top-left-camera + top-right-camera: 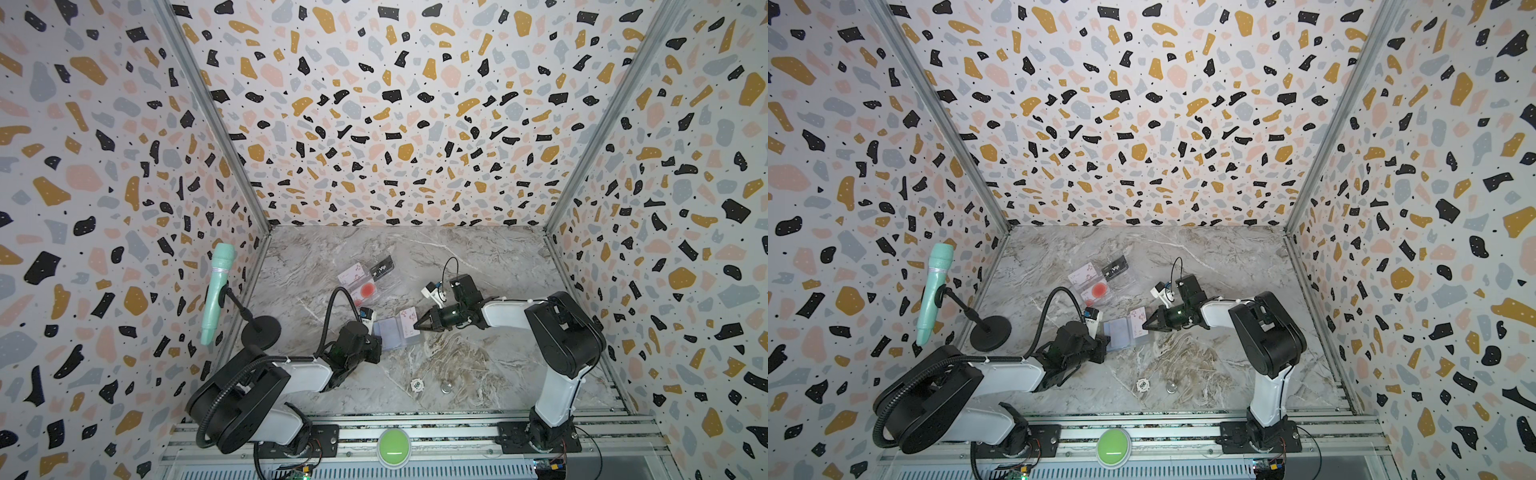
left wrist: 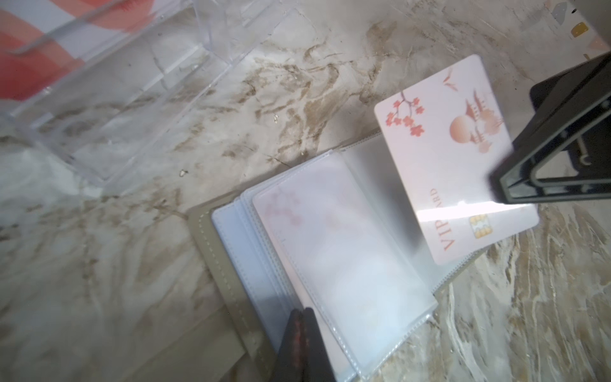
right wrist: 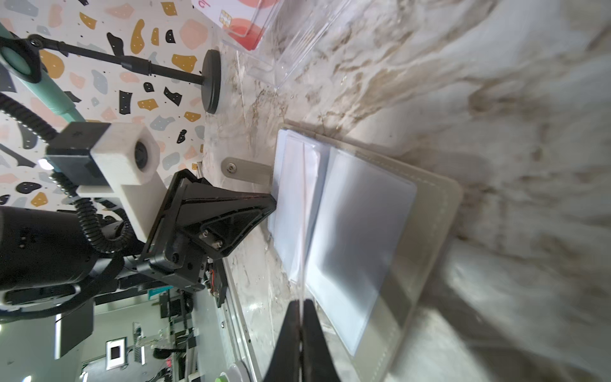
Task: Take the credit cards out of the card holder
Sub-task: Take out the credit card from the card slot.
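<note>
The left pincer [image 2: 301, 312] clamps the open card holder [image 2: 228, 274] by its edge; the right pincer [image 3: 301, 304] pinches the white-pinkish card [image 2: 456, 158].

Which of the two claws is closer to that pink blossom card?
Right. The right gripper pinches the pink blossom card at its edge; the left gripper is across the open card holder, pinching its plastic sleeves on the far side.
</note>
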